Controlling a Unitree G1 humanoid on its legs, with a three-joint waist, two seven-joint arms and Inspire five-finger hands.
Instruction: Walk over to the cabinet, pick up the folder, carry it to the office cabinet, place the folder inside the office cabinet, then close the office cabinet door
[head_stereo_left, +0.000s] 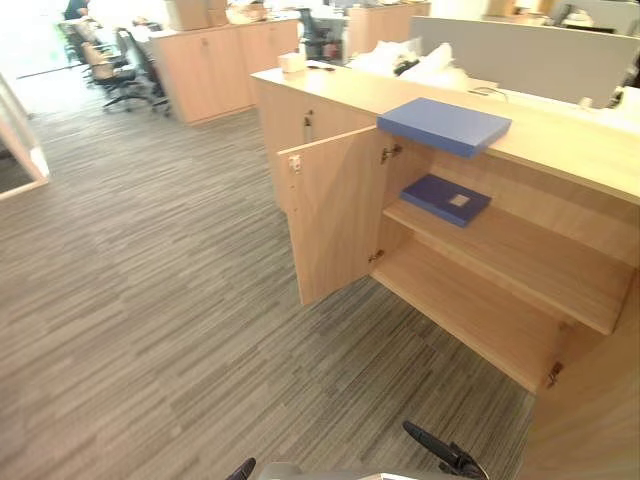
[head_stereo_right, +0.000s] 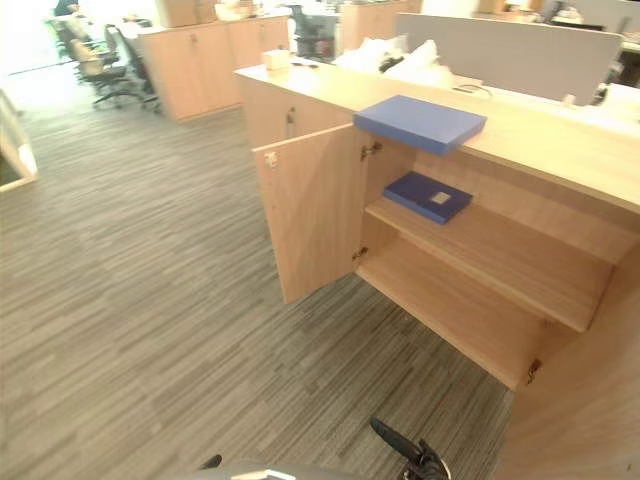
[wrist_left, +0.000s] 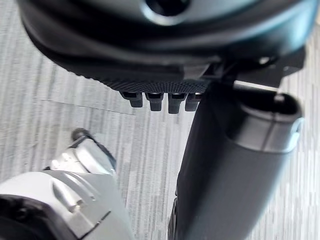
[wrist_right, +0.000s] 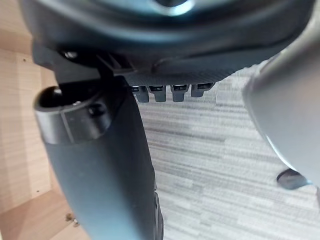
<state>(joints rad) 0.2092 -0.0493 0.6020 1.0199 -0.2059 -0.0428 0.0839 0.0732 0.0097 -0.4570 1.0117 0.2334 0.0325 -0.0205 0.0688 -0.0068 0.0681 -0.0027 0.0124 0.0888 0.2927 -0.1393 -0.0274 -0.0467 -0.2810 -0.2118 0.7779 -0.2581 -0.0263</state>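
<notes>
Hanging empty, left robot hand (wrist_left: 150, 55) and right robot hand (wrist_right: 170, 45) (both edge-cropped) look relaxed.

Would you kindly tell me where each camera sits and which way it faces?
Left eye view: on the head, facing down at the open office cabinet, a folder on its shelf; right hand at bottom.
Right eye view: beside it; shares that scene.
Left wrist view: left wrist, facing down past the left hand at carpet.
Right wrist view: right wrist, facing past its hand at carpet and cabinet wood.
</notes>
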